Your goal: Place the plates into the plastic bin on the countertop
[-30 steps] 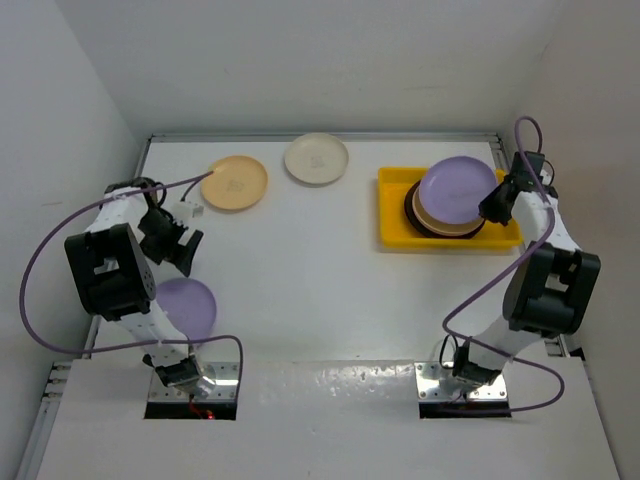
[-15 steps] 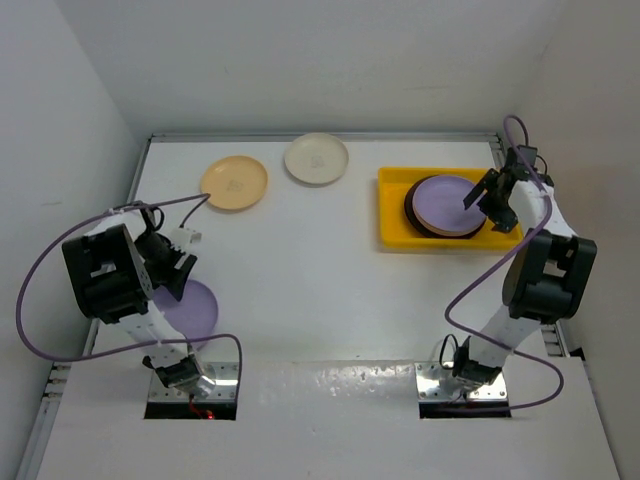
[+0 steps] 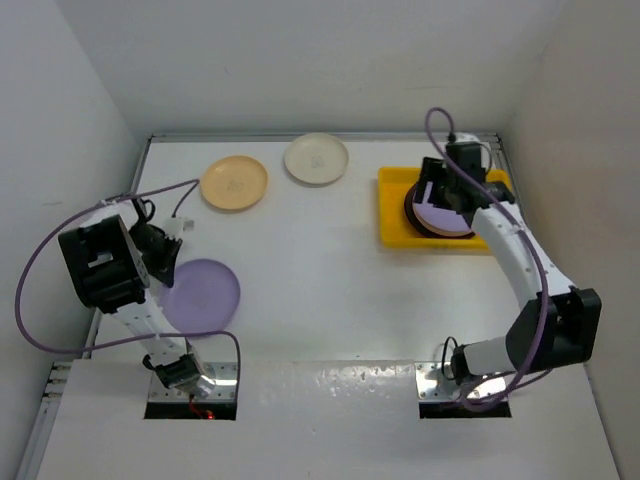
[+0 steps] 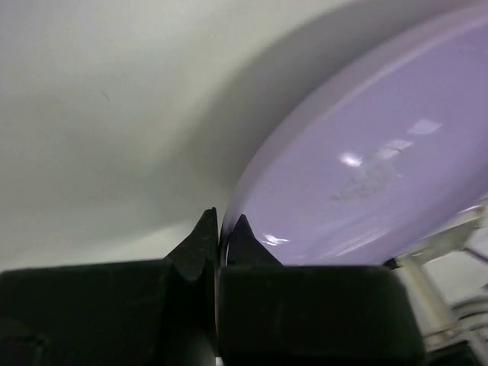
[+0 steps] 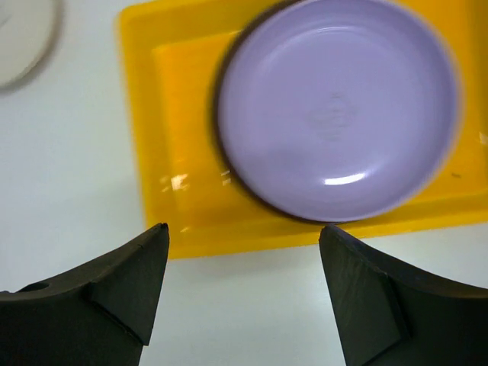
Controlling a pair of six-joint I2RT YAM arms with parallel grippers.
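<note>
the left gripper (image 4: 221,227) sits at the bottom of the frame, its two black fingers (image 4: 200,245) drawn almost together. their pointed tips pinch the thin rim of a lavender plate (image 4: 366,175). the plate fills the right and upper right, seen at a slant, glossy, with small bright highlights and a faint embossed mark near its middle. to the left lies the white bench (image 4: 99,114), carrying a soft grey shadow along the plate's edge and one tiny dark speck. at the lower right corner some pale pieces (image 4: 446,252) show, too blurred to tell what they are.
</note>
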